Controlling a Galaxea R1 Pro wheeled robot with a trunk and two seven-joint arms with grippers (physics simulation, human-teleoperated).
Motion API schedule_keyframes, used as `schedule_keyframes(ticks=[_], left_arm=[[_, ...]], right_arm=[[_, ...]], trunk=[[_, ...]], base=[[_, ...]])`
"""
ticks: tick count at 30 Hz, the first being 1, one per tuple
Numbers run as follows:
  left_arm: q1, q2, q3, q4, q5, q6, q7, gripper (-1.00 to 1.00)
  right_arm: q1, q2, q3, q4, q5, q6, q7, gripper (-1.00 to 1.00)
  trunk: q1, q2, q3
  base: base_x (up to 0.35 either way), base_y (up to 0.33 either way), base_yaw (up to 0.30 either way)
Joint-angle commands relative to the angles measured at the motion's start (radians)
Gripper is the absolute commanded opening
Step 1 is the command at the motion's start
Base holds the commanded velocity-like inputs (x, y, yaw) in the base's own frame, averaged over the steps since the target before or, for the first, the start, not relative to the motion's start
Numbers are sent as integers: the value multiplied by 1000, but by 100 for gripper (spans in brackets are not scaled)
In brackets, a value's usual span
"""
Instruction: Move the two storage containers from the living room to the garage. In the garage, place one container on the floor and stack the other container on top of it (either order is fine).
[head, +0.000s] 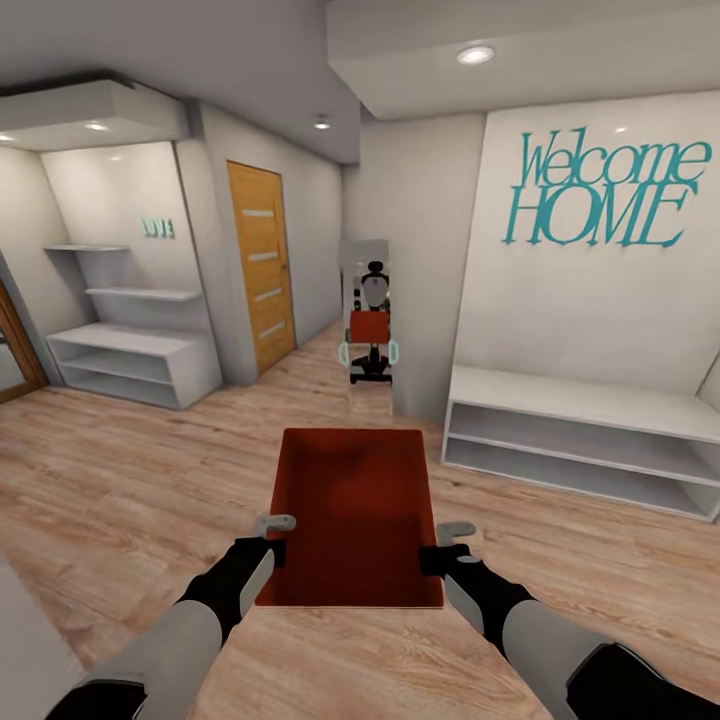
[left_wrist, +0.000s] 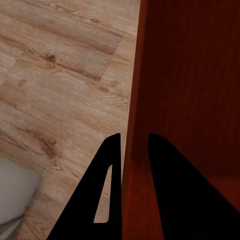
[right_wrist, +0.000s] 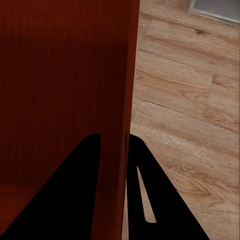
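1. Clearly I had one storage container (head: 352, 515) carried out in front of the trunk, held level over the wood-plank floor (head: 120, 480), open side up.
2. My left gripper (head: 262, 545) pinched the left wall, one finger inside and one outside; the left wrist view showed the thin wall clamped between them.
3. My right gripper (head: 448, 553) was closed on the opposite wall in the same way, so the load stayed balanced and could not tip.
4. I judged this the transport leg: ahead stood a mirror (head: 368, 310) reflecting the robot, a wooden door (head: 262, 262) and white shelving (head: 580, 440); I saw no garage yet.
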Motion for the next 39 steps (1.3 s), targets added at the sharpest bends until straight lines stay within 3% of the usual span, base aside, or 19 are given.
schedule_keyframes(ticks=[1, 39], left_arm=[[-1, 16, -2, -43, 15, 2, 6, -100], [-1, 16, -2, -46, 15, 2, 6, -100]], right_arm=[[0, -20, 10, 31, -26, 7, -6, -100], [0, -21, 10, 34, -26, 10, -7, -100]], trunk=[[1, -2, -2], [1, -2, -2]], base=[[322, 0, 0], [322, 0, 0]])
